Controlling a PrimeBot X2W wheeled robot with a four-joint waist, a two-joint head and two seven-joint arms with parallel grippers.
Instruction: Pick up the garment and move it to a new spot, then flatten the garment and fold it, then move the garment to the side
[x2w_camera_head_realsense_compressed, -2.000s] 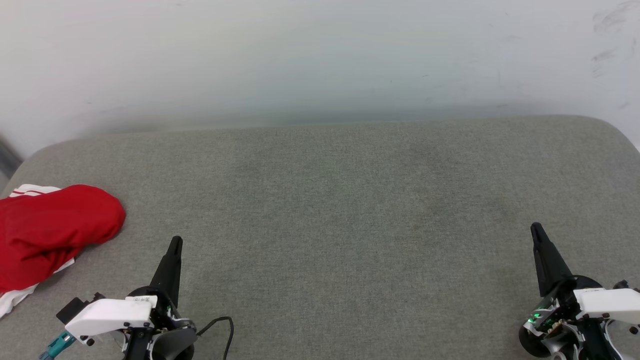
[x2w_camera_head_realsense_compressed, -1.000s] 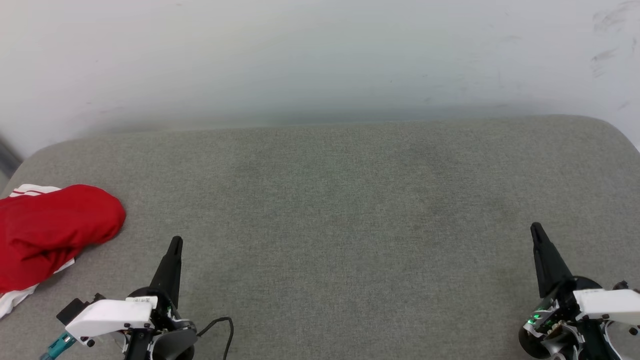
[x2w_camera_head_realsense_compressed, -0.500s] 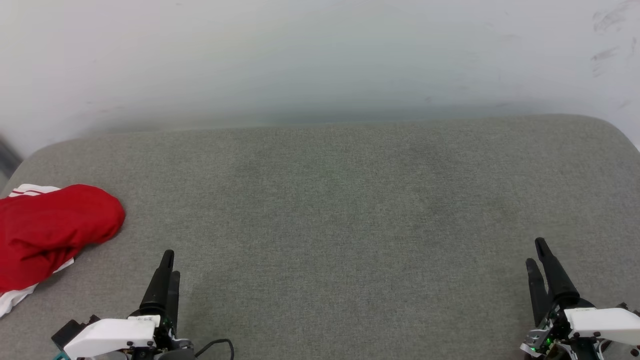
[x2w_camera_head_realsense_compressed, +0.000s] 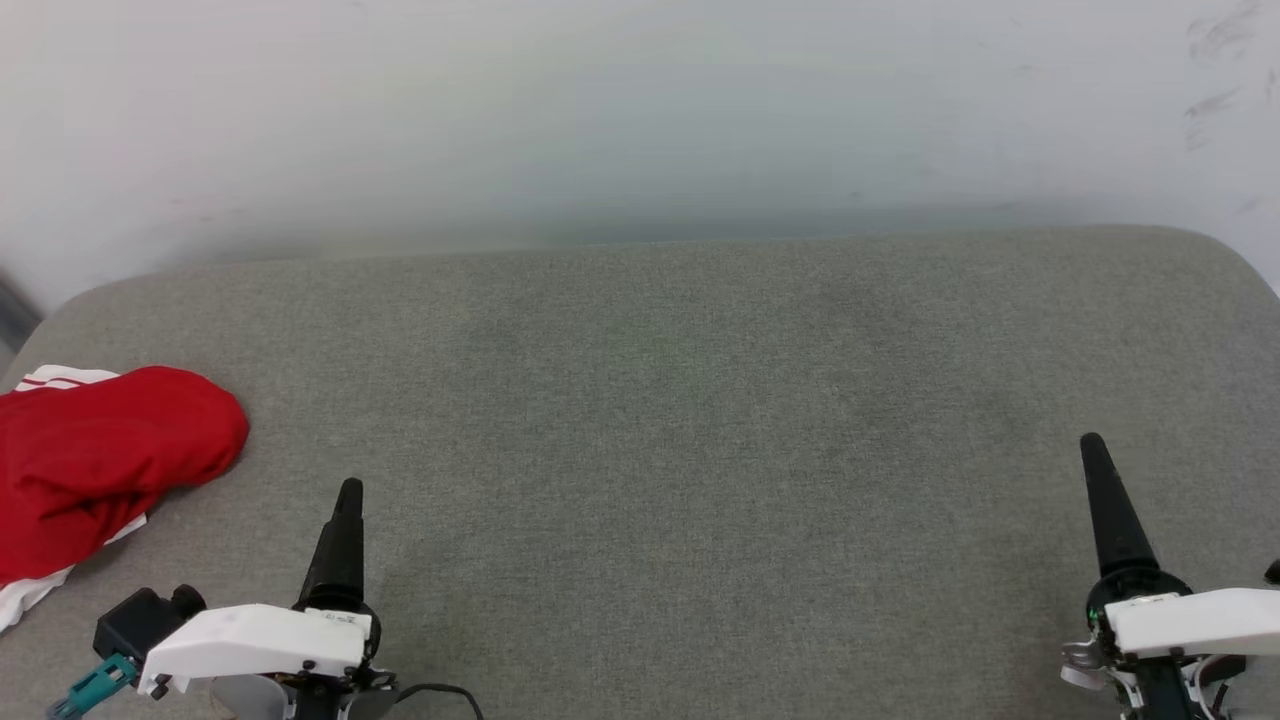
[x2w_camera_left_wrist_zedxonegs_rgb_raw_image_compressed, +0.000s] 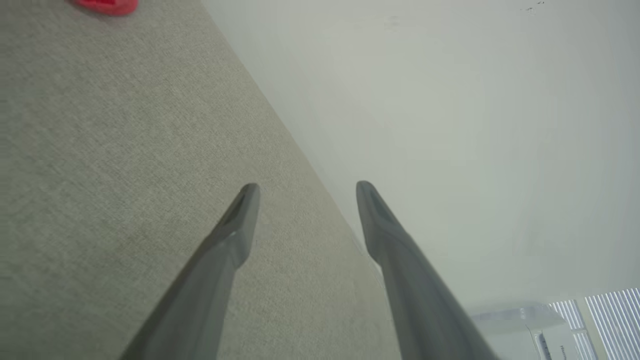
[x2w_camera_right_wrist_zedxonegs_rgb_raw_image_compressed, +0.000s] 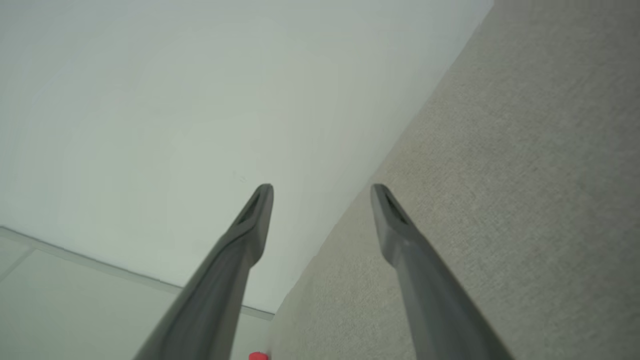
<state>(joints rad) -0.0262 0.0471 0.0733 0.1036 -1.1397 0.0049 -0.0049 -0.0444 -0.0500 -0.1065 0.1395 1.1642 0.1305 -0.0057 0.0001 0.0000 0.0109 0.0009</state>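
A: What is changed over the cushion's (x2w_camera_head_realsense_compressed: 700, 420) near edge?

B: The left gripper (x2w_camera_left_wrist_zedxonegs_rgb_raw_image_compressed: 306, 185) and right gripper (x2w_camera_right_wrist_zedxonegs_rgb_raw_image_compressed: 321, 186), shut a second ago, are now spread wide; nothing is held.

A: And the garment (x2w_camera_head_realsense_compressed: 100, 460)?

B: It is left bunched at the cushion's left edge, untouched. The pick-up is judged not yet begun, only readied. A pale wall (x2w_camera_head_realsense_compressed: 640, 120) is seen beyond the cushion's far edge.

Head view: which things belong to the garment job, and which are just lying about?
Job: red jersey shirt, crumpled at the surface's left edge; grey padded surface under it.
Just there: scuffed white wall; pale floor.
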